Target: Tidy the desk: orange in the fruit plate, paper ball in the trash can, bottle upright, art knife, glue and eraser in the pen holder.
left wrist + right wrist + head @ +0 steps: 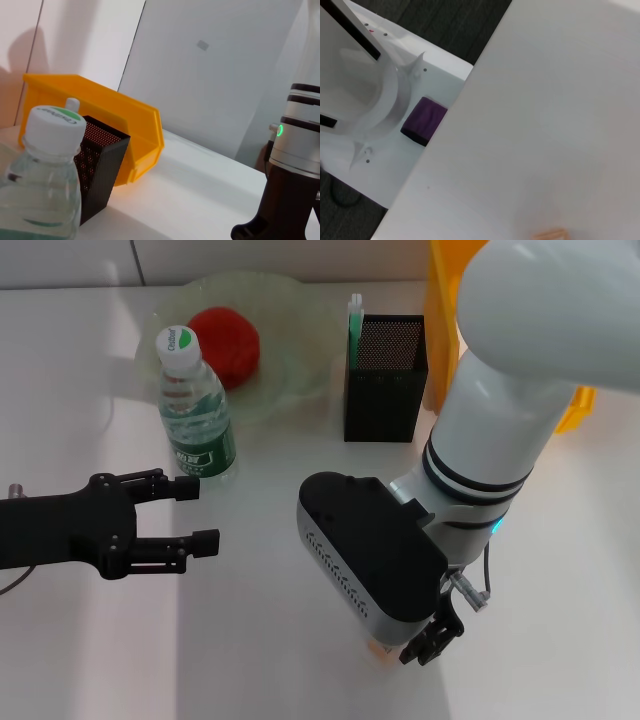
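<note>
White desk all round. Right gripper (432,642), fingers hidden so I cannot tell their state, hangs low at the near edge; the tiny tan eraser block (549,234) lies just beneath it, nearer than the released black left gripper (190,514) beside the upright bottle (195,410).

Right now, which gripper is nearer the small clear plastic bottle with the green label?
Left. The left gripper, fingers open, sits just in front of the upright bottle; the right gripper is far off, at the table's near edge.

Lab-like test room: bare white desk (300,640), plain wall panels (215,75), dark carpet (445,20).
</note>
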Controlling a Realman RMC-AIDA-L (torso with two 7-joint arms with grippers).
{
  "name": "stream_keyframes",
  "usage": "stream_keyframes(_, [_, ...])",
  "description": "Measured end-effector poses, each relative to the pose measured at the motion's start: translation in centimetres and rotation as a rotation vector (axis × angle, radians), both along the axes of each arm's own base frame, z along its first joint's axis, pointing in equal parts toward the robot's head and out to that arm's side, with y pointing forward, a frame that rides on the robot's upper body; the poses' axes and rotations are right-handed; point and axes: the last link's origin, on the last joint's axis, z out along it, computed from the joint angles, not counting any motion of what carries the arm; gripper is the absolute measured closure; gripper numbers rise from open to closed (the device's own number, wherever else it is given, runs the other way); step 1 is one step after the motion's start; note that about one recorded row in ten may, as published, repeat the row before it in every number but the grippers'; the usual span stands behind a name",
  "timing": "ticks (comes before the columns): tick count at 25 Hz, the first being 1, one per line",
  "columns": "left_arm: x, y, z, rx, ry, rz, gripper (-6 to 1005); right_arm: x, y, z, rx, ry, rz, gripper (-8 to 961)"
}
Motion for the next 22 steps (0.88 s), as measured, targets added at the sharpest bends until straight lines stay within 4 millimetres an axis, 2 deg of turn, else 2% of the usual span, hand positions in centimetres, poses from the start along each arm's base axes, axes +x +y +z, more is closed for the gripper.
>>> stream_keyframes(10, [0.02, 0.10, 0.07, 0.001, 0.001, 0.005, 153, 0.19, -0.21, -0.24, -0.001, -0.010, 0.006, 425])
stream_keyframes(20, [0.11, 0.19, 0.05, 0.001, 0.001, 0.004, 152, 0.22, -0.19, -0.34, 0.019, -0.011, -0.013, 700])
stream_keyframes(22, [0.11, 0.19, 0.04, 0.001, 0.001, 0.005, 152, 0.12, -0.18, -0.29, 0.023, -0.003, -0.017, 699])
